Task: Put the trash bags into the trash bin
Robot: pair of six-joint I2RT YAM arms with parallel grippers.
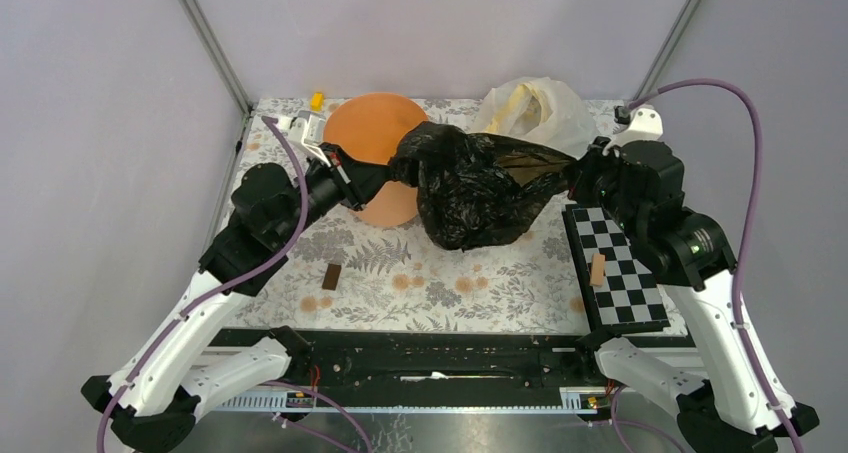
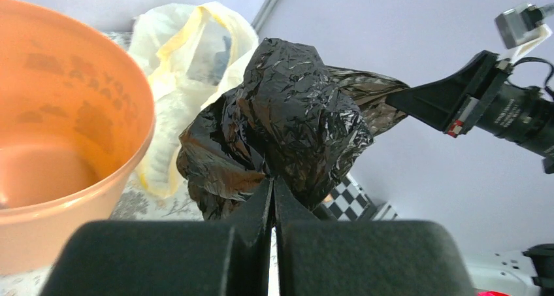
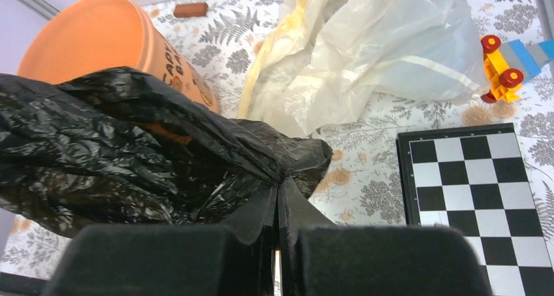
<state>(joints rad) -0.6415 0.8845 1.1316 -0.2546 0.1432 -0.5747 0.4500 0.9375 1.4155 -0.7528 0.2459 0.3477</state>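
Top external view: near the front edge of the table lie a small brown block and a checkerboard. Farther in, the black trash bag is stretched between both arms. The left hand is pressed together on its left end, and the right hand pinches its right corner. Just behind the left hand stands the orange trash bin, with the bag outside it. Farthest back lies a cream-white bag.
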